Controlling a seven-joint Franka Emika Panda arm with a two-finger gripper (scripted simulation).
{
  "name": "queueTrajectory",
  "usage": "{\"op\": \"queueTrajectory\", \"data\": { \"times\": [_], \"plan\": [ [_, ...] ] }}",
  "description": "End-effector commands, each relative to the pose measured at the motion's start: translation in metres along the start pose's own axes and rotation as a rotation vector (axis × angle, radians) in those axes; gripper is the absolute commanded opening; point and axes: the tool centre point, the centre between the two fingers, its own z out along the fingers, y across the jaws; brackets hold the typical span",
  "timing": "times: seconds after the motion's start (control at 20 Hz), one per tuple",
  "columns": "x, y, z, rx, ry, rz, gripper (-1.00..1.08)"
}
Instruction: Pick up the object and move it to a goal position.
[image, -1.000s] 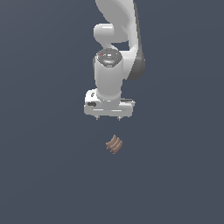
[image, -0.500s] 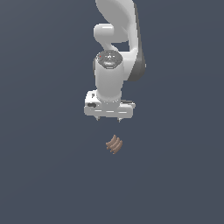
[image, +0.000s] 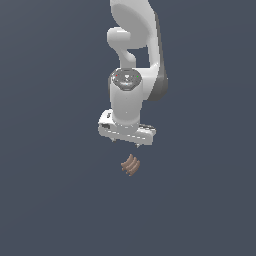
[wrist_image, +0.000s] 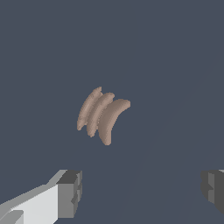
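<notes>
The object (image: 130, 164) is a small brown curved bunch of ribs lying on the flat dark grey ground. It also shows in the wrist view (wrist_image: 101, 114) as three stubby curved ridges. My white gripper (image: 126, 144) hangs above it, a short way up, and points down. Its fingers (wrist_image: 70, 193) stand wide apart with nothing between them. The object lies ahead of the gap between the fingers in the wrist view, clear of both.
The white arm (image: 134, 60) rises behind the gripper to the frame's top. The ground (image: 50, 200) is plain dark grey all round.
The gripper has come down a little toward the object and shifted slightly to the exterior view's right. The object has not moved.
</notes>
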Motion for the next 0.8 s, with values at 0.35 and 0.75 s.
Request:
{"op": "queueTrajectory", "data": {
  "times": [0.35,0.75],
  "plan": [
    [0.024,-0.018,0.029,0.014,-0.003,0.249,1.00],
    [0.038,-0.030,0.049,0.020,-0.004,0.405,1.00]
  ]
}}
